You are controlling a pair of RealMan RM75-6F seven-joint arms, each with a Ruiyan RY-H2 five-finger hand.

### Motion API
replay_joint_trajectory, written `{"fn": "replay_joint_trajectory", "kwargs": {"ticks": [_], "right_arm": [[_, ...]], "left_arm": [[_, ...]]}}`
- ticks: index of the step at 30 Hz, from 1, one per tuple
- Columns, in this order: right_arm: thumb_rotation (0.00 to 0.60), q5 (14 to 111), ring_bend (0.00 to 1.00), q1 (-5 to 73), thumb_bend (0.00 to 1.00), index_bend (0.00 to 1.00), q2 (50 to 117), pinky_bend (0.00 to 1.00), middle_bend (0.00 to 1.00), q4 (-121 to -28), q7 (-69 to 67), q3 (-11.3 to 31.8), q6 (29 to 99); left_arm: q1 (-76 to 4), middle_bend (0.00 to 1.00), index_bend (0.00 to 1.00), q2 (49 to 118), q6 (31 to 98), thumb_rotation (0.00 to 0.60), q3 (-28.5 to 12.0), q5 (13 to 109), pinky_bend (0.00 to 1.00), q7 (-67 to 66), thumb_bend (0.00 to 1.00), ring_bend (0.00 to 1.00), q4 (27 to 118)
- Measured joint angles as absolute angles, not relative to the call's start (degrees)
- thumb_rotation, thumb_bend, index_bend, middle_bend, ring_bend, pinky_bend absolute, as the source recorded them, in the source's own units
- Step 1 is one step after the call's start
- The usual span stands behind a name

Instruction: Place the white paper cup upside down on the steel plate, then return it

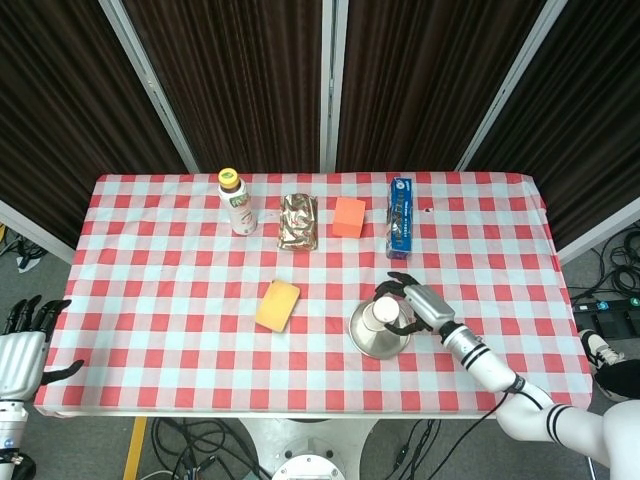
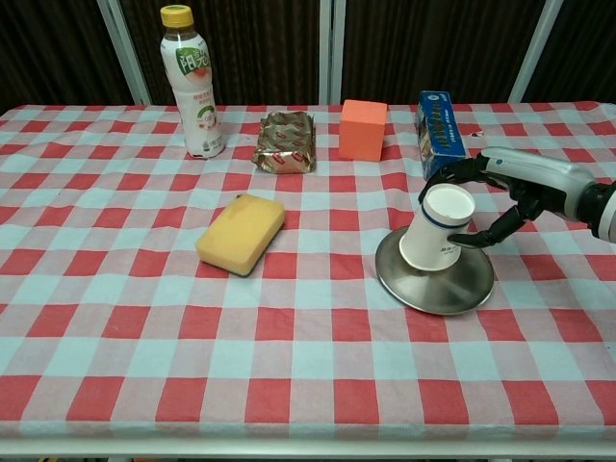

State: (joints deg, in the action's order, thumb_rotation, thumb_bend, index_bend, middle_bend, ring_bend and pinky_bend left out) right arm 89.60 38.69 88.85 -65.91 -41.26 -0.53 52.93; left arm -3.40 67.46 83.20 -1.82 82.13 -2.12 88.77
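Note:
The white paper cup (image 2: 438, 231) is bottom-up and tilted, its base facing up and toward me, over the far edge of the steel plate (image 2: 438, 292). My right hand (image 2: 502, 191) grips the cup from the right, fingers over its top and thumb below. Whether the cup's rim still touches the plate I cannot tell. From the head view the cup (image 1: 385, 312) sits at the plate's (image 1: 372, 345) far right edge with the right hand (image 1: 415, 302) around it. My left hand (image 1: 22, 352) hangs off the table's near-left corner, fingers spread, holding nothing.
A yellow sponge (image 2: 241, 232) lies left of the plate. Along the far side stand a drink bottle (image 2: 192, 83), a foil packet (image 2: 285, 141), an orange block (image 2: 362, 129) and a blue box (image 2: 439, 134), which is just behind the right hand.

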Motion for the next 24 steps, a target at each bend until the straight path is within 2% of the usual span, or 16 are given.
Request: {"fn": "replay_joint_trajectory", "kwargs": {"ticks": [5, 13, 20, 24], "right_arm": [[0.600, 92.50, 0.00, 38.74, 0.27, 0.46, 87.38, 0.00, 0.23, -68.69, -41.47, -3.55, 53.25], [0.600, 89.12, 0.00, 38.82, 0.27, 0.45, 88.98, 0.00, 0.23, -65.04, -41.72, -0.74, 53.01], [0.600, 94.04, 0.00, 39.05, 0.27, 0.44, 87.78, 0.00, 0.23, -68.48, -43.46, -4.25, 54.16], [0.600, 92.74, 0.00, 39.04, 0.27, 0.44, 87.93, 0.00, 0.23, -67.81, -43.03, -3.64, 53.96]], "left_arm": [[-3.52, 0.16, 0.15, 67.50, 83.06, 0.600, -1.81, 82.27, 0.00, -2.18, 0.00, 0.04, 88.65], [-3.29, 0.16, 0.15, 67.50, 83.30, 0.600, -1.76, 82.23, 0.00, -2.07, 0.00, 0.04, 88.68], [-3.30, 0.16, 0.15, 67.47, 83.32, 0.600, -1.80, 82.26, 0.00, -2.22, 0.00, 0.04, 88.70], [-3.26, 0.16, 0.15, 67.50, 83.31, 0.600, -1.78, 82.21, 0.00, -2.17, 0.00, 0.04, 88.70]]}}
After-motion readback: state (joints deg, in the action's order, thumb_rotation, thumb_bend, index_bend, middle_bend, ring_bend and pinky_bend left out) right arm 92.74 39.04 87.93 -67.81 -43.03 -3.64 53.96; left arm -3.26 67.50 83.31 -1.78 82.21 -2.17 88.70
